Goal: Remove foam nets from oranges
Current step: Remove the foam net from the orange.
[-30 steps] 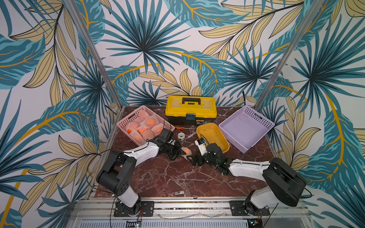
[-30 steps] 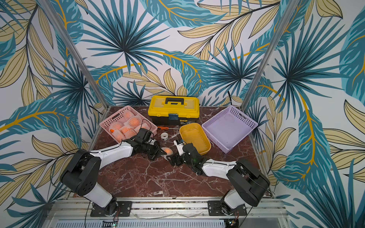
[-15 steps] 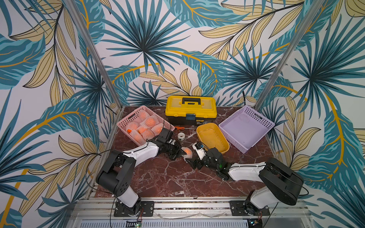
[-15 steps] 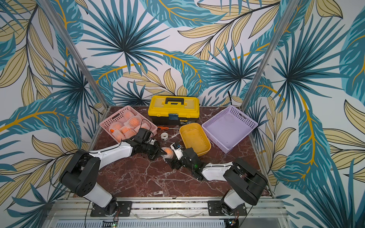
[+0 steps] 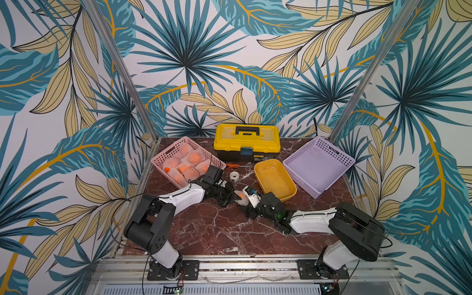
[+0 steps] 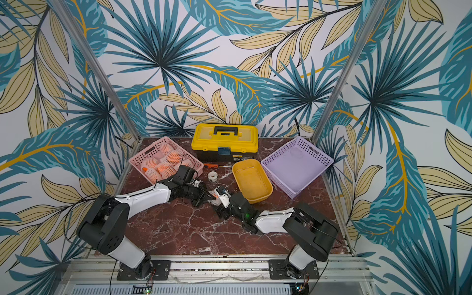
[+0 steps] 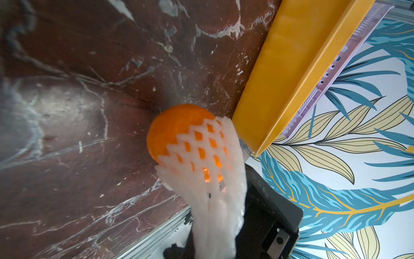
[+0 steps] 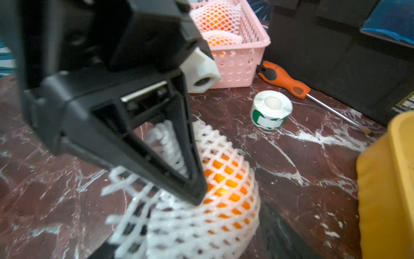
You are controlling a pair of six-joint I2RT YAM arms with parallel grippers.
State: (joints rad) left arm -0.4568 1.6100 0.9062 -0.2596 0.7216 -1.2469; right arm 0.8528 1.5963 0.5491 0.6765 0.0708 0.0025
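One orange [image 7: 177,125] lies on the marble table, half out of a white foam net [image 7: 210,179]. My left gripper [image 7: 215,246] is shut on the net's loose end, and its black finger [image 8: 156,157] fills the right wrist view. In both top views the netted orange [image 5: 241,196] [image 6: 216,196] sits between the two grippers. My right gripper [image 8: 190,246] is open, its jaws wide on either side of the netted orange [image 8: 224,186]. Several more netted oranges [image 5: 194,157] fill the pink basket [image 5: 163,155].
A yellow tray [image 5: 268,161] stands just right of the orange, with a purple basket [image 5: 319,166] beyond it. A yellow toolbox [image 5: 246,143] is at the back. A screwdriver [image 5: 233,166] and a tape roll [image 5: 233,176] lie between basket and tray.
My right gripper has slid left across the table up to the netted orange, and its jaws have narrowed. The left gripper has kept its hold on the net, nearly still.
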